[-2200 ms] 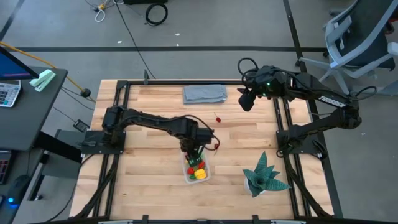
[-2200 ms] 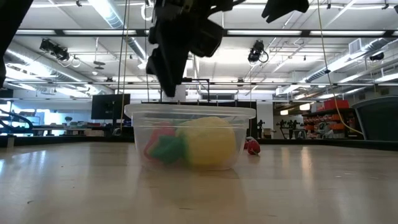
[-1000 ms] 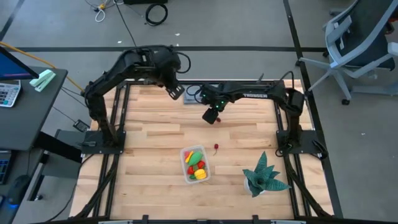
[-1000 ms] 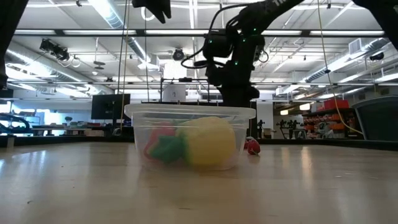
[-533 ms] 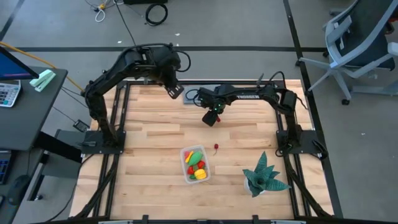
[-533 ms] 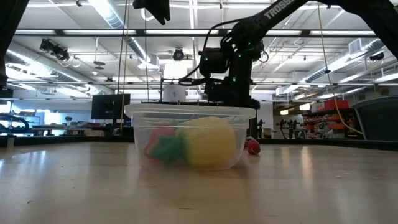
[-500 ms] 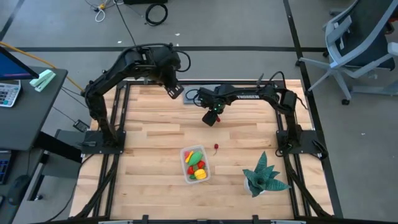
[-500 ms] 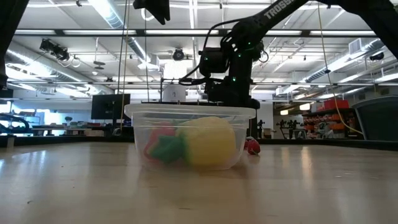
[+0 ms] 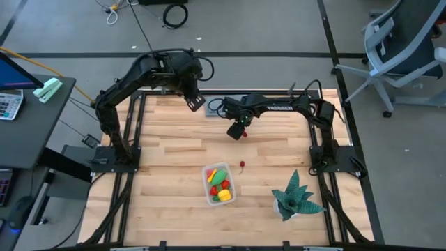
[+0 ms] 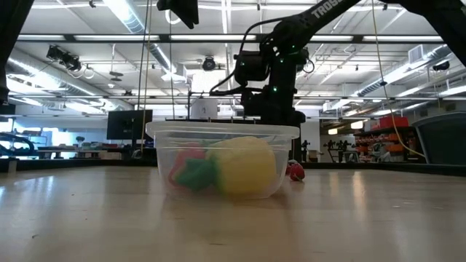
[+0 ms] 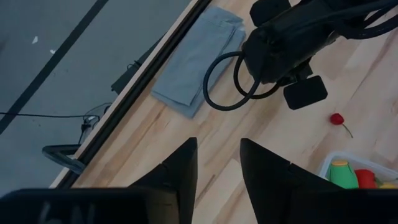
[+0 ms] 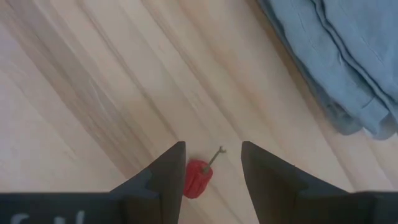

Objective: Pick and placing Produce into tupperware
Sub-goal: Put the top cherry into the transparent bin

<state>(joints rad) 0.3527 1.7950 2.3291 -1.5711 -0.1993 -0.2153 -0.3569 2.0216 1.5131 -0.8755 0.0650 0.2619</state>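
**Both jaws parted, neither holding anything**

High view: the right gripper (image 9: pixel 237 132) reaches in over the far middle of the table (image 9: pixel 167 150), just in front of the folded grey cloth (image 9: pixel 217 104) at the far edge. The left gripper (image 9: pixel 196 103) hangs raised near the far edge, beside the cloth's left end. Nearer the front, the tupperware (image 9: pixel 219 185) sits on the wood with green, yellow and red produce (image 9: pixel 220 187) inside. One cherry (image 9: pixel 242 165) lies on the table just beside the tub's far right corner, apart from it. A green spiky potted plant (image 9: pixel 296 196) stands at the front right.

Low view: the tupperware (image 10: pixel 222 161) is in the foreground, with a yellow lemon (image 10: pixel 243 167) and a red-and-green piece showing through its clear wall. A cherry (image 10: pixel 295 171) lies on the table just right of the tub. The right arm hangs behind and above the tub.

Left wrist view: the left gripper (image 11: pixel 218 163) has its fingers a narrow gap apart with nothing between. Beyond them lie the grey cloth (image 11: pixel 198 60), the right arm's wrist, a cherry (image 11: pixel 337 119), and the tub's corner (image 11: pixel 341 161).

Right wrist view: the right gripper (image 12: pixel 212 168) is spread moderately wide, empty, with a stemmed cherry (image 12: pixel 198 177) on the wood showing in the gap between the fingers. The grey cloth (image 12: pixel 339 62) lies near it.
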